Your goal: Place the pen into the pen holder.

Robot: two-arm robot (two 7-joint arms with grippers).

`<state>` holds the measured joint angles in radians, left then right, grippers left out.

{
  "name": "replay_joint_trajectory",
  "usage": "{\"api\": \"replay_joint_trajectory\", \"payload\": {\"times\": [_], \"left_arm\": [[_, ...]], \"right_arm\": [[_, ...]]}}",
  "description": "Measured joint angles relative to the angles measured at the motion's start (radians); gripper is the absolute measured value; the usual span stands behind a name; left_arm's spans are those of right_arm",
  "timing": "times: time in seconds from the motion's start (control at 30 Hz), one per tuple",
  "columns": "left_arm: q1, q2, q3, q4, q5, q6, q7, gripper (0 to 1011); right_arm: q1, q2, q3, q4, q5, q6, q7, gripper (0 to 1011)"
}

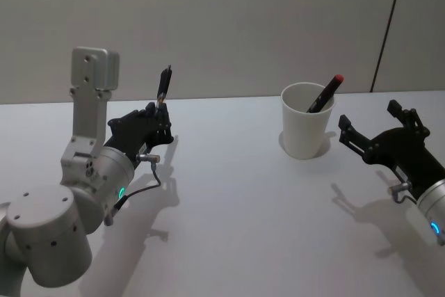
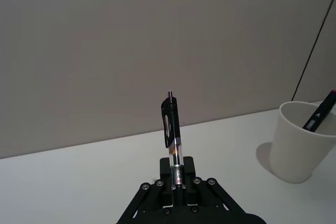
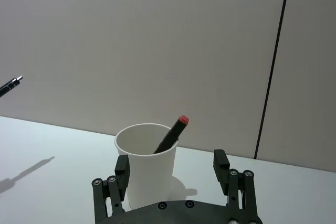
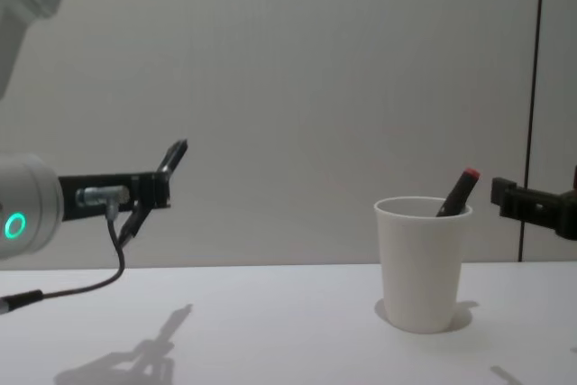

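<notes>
The pen (image 1: 164, 85) is held by the left gripper (image 1: 161, 112) above the table (image 1: 229, 206), on the robot's left side and well apart from the pen holder (image 1: 306, 133). The fingers are closed narrowly on the lower part of the clear barrel, and the black clip end is pointed upward, a little tilted. How much of the tip end lies below the fingers cannot be told well, since it is probably hidden by the gripper body. The pen holder is stood upright on the table, and a dark marker with a red cap (image 1: 327, 92) is already leaned inside it. The right gripper (image 1: 370, 117) is found just beside the pen holder, on its right, with the fingers spread wide and nothing between them.

The pen is judged light, stiff and smooth, so it may be turned easily in a narrow pinch; a hold nearer the middle of the barrel is safer. The pen holder is judged light as well and can be tipped if its rim is pushed.
</notes>
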<state>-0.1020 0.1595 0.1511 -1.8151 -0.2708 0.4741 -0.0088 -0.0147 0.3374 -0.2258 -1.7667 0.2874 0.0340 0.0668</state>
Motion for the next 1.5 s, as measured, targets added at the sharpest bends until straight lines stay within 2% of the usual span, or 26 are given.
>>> {"api": "replay_joint_trajectory", "payload": {"times": [0.3,0.6,1.1,1.5], "left_arm": [[0.015,0.025,-0.017,0.023,-0.061,-0.147,-0.134,138],[0.020,0.047,-0.023,0.049,-0.115,-0.248,-0.278,138],[0.008,0.072,-0.010,0.095,-0.157,-0.353,-0.525,138],[-0.012,0.083,0.010,0.131,-0.173,-0.403,-0.694,138]], "right_arm": [[0.000,0.000,0.000,0.000,0.000,0.000,0.000,1002],[0.000,0.000,0.000,0.000,0.000,0.000,0.000,1002],[0.000,0.000,0.000,0.000,0.000,0.000,0.000,1002],[0.000,0.000,0.000,0.000,0.000,0.000,0.000,1002]]}}
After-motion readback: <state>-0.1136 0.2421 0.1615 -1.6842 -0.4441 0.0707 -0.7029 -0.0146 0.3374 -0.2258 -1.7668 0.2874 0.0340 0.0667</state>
